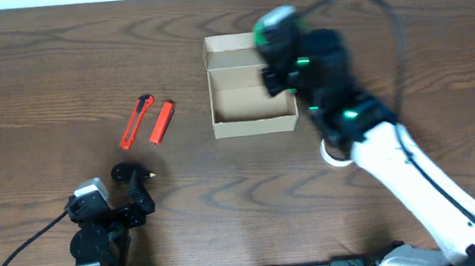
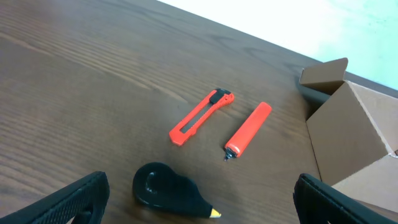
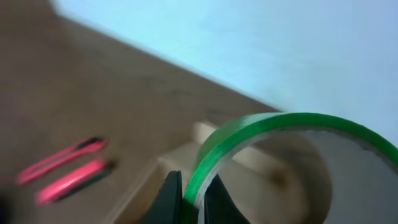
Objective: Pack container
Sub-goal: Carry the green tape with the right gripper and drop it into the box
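Green tape roll poised over the open box

We see the right gripper (image 3: 189, 196) pinching the band of the green tape roll (image 3: 292, 118) above the container (image 1: 254, 127), which sits open at mid-table, far side. The left gripper (image 1: 138, 200) rests spread and empty near the black dispenser (image 2: 168, 193), with the orange knife (image 2: 200, 116) and orange marker (image 2: 247, 129) unpacked. We judge the thin edge grip risky: the roll may swing, catch a wall or flap, and shove the light box or land on its rim.
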You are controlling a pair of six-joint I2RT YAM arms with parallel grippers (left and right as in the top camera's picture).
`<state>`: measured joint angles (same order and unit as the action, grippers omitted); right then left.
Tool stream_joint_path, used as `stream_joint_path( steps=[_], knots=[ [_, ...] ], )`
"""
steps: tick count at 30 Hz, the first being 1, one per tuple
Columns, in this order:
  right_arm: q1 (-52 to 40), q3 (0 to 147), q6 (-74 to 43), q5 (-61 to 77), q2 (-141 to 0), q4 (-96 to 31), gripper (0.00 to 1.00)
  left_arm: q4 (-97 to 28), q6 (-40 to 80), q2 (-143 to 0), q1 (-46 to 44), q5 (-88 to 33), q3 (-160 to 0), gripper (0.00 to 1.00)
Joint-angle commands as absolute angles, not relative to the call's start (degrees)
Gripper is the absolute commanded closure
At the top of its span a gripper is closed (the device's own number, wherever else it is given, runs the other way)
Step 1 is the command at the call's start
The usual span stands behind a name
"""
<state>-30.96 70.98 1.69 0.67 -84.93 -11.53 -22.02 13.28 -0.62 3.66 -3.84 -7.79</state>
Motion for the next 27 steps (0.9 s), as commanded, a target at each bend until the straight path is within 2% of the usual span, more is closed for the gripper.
stream_joint_path(
  steps=[1, 4, 11, 19, 27],
  knots=[
    [-35.14, 78.39, -1.87, -2.76, -91.46, -15.62, 0.99, -22.00, 12.40, -0.25, 3.90, -2.98, -6.52, 0.05],
    [-36.36, 84.99, -8.32, -2.33, -98.45, -21.76, 0.99, -22.00, 12.40, -0.25, 3.90, -2.98, -6.52, 0.05],
    [-36.47, 91.24, -16.40, -0.58, -108.57, -26.44, 0.99, -22.00, 12.40, -0.25, 3.90, -2.98, -6.52, 0.05],
    [-36.47, 91.22, -21.82, -0.62, -113.40, -27.53, 0.99, -22.00, 12.40, -0.25, 3.90, -2.98, -6.52, 0.05],
    [-36.47, 91.22, -22.52, -1.80, -115.11, -27.68, 0.99, -22.00, 12.40, -0.25, 3.90, -2.98, -6.52, 0.05]
  ],
)
